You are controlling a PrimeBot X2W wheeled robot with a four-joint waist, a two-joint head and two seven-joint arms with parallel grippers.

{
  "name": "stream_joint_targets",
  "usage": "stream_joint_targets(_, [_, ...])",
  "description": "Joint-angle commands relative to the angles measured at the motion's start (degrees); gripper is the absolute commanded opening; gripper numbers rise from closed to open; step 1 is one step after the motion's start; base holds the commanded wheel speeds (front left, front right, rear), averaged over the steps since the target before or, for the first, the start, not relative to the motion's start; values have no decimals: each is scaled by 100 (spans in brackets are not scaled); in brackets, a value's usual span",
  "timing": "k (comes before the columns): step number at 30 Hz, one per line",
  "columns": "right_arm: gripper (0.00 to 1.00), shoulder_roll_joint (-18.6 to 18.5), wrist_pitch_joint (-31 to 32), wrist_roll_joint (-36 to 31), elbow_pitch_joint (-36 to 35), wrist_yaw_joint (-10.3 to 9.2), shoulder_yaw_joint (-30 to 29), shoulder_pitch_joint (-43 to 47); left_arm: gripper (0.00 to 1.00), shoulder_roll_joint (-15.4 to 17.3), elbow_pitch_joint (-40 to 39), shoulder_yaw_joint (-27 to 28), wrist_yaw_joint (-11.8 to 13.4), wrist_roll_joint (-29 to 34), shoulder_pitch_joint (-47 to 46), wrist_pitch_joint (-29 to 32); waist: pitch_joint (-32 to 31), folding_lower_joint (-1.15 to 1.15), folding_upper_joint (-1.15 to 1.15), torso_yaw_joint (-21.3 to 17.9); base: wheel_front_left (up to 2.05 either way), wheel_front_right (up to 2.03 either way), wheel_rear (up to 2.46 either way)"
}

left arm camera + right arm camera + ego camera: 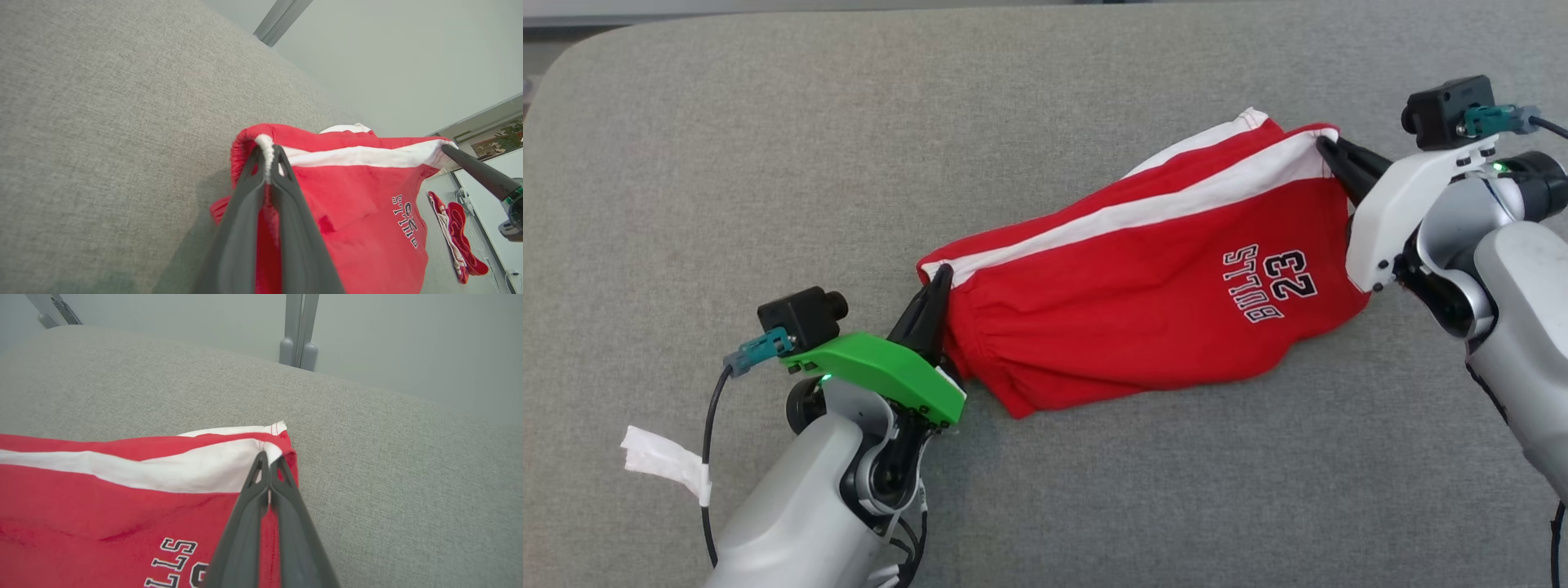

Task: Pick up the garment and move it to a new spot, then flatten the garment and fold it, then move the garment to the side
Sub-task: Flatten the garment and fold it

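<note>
While my left gripper (pixel 941 278) pinches one end of the red shorts (pixel 1143 318), my right gripper (pixel 1327 149) pinches the other — both shut tight (grey cushion (pixel 768 147) underneath).

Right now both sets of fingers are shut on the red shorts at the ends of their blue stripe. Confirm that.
Wrong on one point: the stripe is white, not blue, as both wrist views show. The left fingers and right fingers are indeed shut on the red shorts at its ends.
</note>
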Motion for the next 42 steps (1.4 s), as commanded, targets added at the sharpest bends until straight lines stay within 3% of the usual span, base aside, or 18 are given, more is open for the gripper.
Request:
stream_joint_targets(1, [0,17,-120,-32,172,-3,68,-214,0,-46,60,17,8,41,-133,-37,207,0,0,167,0,0,0])
stream_joint_targets(15, [0,309,-942,-211,1756,-4,515,-1313,0,-366,478,33,-105,24,-515,-151,491,0,0,284,0,0,0])
stream_joint_targets(16, [0,354,-966,-168,1855,-4,529,-1347,14,-387,493,53,-137,-15,-528,-157,499,0,0,286,0,0,0])
stream_joint_targets(17, [9,379,-1001,-154,1923,-4,554,-1380,31,-394,515,62,-165,-42,-535,-149,502,0,0,288,0,0,0])
stream_joint_targets(18, [100,400,-1066,-124,1980,-4,563,-1429,100,-395,530,56,-185,-27,-555,-163,501,0,0,290,0,0,0])
stream_joint_targets(25, [100,542,-1227,158,2204,-4,855,-1494,100,-388,731,10,-228,-10,-482,-183,357,0,0,281,0,0,0])
stream_joint_targets(32, [100,359,-1046,790,2126,-4,1279,-1233,100,-302,877,-29,-282,-44,-225,-197,-27,0,0,327,0,0,0])
stream_joint_targets(35, [100,266,-1023,1190,2048,-4,1302,-1039,100,-221,831,-102,-416,39,-76,-220,-229,0,0,362,0,0,0])
stream_joint_targets(38, [100,138,-917,1513,2094,-4,1304,-823,100,-55,730,-57,-490,181,92,-390,-386,0,0,393,0,0,0])
stream_joint_targets(42, [100,-3,-772,1776,2071,-4,1358,-645,100,237,414,106,-508,924,218,-547,-456,0,0,440,0,0,0])
